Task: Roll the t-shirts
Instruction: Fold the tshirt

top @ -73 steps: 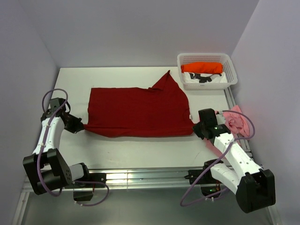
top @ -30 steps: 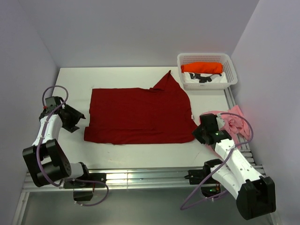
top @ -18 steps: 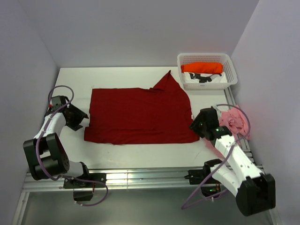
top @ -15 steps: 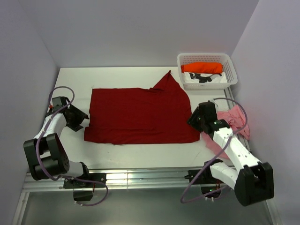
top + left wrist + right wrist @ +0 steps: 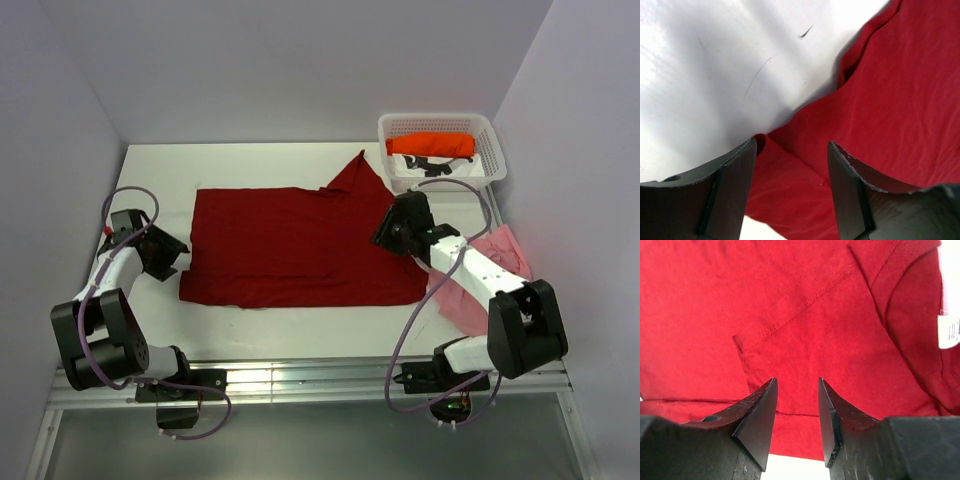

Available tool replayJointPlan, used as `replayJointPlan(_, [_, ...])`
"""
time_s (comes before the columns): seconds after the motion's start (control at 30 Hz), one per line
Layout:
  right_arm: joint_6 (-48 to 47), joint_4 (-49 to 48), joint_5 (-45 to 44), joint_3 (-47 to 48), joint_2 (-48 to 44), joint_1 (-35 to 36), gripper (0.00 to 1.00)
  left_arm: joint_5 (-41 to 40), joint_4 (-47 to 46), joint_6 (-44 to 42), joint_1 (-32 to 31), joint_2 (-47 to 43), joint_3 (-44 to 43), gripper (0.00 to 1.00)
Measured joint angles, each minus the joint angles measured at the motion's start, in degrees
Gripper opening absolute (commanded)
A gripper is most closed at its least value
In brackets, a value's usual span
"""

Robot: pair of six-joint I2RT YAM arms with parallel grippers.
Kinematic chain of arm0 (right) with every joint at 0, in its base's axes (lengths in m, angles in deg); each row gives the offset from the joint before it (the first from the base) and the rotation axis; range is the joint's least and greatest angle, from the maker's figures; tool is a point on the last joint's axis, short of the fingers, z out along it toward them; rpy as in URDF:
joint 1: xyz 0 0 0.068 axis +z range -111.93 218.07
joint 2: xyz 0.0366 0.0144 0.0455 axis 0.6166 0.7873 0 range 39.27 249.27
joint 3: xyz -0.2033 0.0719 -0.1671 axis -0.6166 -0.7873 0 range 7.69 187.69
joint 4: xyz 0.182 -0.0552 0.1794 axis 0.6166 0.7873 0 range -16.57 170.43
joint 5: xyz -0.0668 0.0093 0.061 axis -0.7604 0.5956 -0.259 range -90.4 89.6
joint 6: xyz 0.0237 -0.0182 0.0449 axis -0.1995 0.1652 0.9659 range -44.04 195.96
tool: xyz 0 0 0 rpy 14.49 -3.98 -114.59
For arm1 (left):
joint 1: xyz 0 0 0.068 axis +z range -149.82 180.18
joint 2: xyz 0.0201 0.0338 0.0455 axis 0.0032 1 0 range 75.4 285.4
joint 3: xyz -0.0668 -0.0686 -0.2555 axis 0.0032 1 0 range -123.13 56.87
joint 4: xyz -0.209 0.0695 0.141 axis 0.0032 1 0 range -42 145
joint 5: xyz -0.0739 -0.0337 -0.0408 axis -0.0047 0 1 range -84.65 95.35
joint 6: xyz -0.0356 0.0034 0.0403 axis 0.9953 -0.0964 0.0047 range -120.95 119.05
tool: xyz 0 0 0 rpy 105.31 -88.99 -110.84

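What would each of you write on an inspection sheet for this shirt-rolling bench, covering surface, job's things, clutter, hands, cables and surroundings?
Surface: white tabletop, faint scuff marks.
Job's things: dark red cotton t-shirt spread flat mid-table; pale pink cotton t-shirt bunched at the right edge; bright orange t-shirt rolled, in the white plastic lattice basket.
Clutter: white and black item beside it in the basket.
Hands: left hand open at the red shirt's left edge; right hand open over its right side.
Cables: purple cables loop off both arms.
Surroundings: plain pale walls on three sides.
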Motion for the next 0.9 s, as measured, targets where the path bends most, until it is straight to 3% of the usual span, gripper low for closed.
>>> replayJointPlan(0.37, [2.54,-3.61,-0.04,5.75,8.39,1.60,0.47,0.31,-4.55,2.25,-1.84,6.82,-10.91,0.64])
replayJointPlan(0.6, [5.90,-4.59,0.02,21.22,22.73,1.77,0.50,1.90,-5.97,2.56,-3.78,8.35,-11.89,0.65])
replayJointPlan(0.9, [12.35,-3.48,1.86,42.10,41.35,-0.13,0.51,4.35,-6.32,2.93,-4.28,1.01,-5.73,0.65])
